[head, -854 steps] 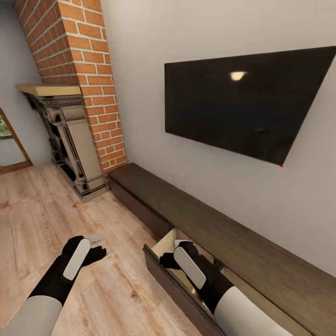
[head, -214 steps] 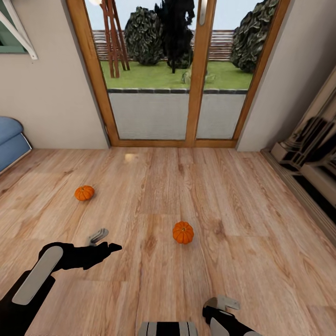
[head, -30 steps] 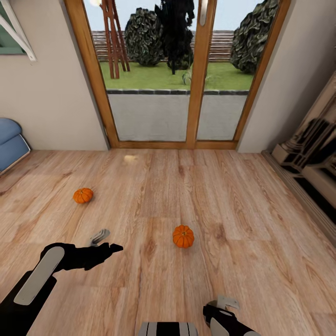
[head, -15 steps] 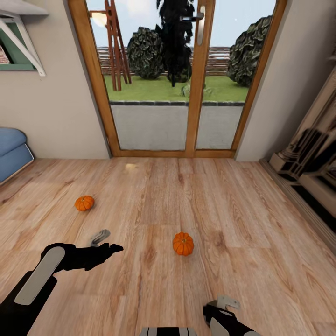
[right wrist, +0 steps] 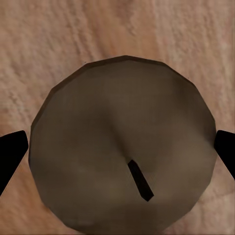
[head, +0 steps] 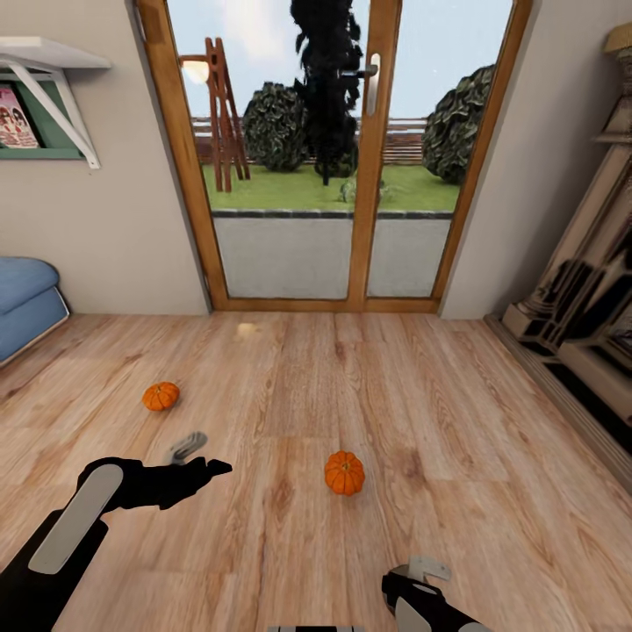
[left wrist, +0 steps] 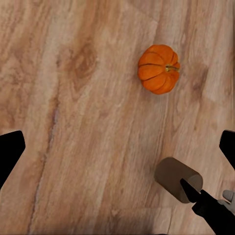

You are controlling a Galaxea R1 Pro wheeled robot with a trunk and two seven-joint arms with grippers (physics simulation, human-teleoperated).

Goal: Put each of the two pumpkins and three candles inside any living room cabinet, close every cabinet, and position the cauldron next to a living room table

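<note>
Now the head camera has tilted up compared with a second ago: more of the glass door and a wall shelf show, while the pumpkins sit lower in frame; this is camera motion, the things themselves have not shifted on the floor. Near pumpkin lies on the boards ahead, between the two arms; far pumpkin lies well apart from it, toward the left and the blue sofa. Left claw hovers above the floor, fingers spread wide, nothing between them; its wrist view looks down on the near pumpkin and on a candle held off the floor in the right claw, with the right arm's dark tip overlapping the candle's edge. Right claw sits low at the frame's bottom edge; in its wrist view the candle top with its dark wick lies directly below, and the two dark fingertips stand wide apart on either side of it, pressed against it. So: right claw gripping the candle between its fingers. Judgement: carrying the candle is the step in hand; both pumpkins are still on the floor, so the cabinet loading is far from done. Next move likely calls for keeping hold of the candle.
</note>
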